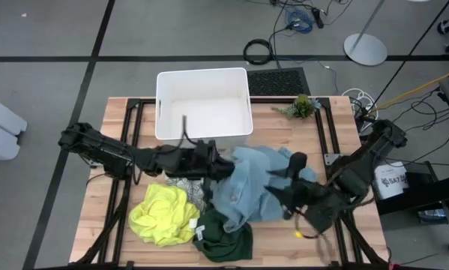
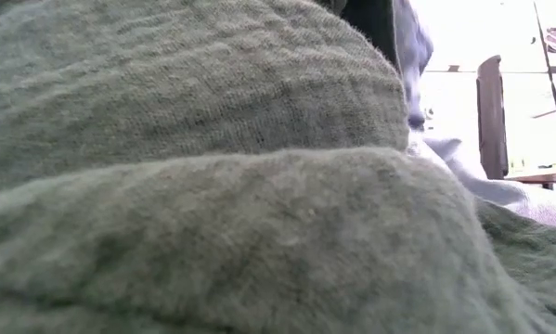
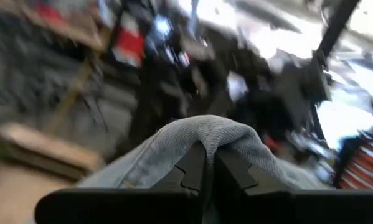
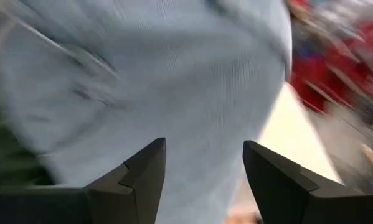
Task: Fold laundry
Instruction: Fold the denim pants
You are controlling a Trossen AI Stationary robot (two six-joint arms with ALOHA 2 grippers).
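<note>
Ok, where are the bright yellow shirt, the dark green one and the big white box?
bright yellow cloth garment (image 1: 163,214), high view, its crumpled middle
dark green cloth garment (image 1: 225,238), high view, its middle
white rectangular plastic bin (image 1: 203,74), high view, far rim

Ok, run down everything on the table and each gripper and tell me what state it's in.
White rectangular plastic bin: upright, nothing visible inside.
Light blue cloth garment: crumpled, unfolded, pinched by the left gripper.
Bright yellow cloth garment: bunched, unfolded.
Dark green cloth garment: bunched, unfolded.
Left gripper: fingers shut on blue cloth.
Right gripper: fingers open, at blue cloth.
</note>
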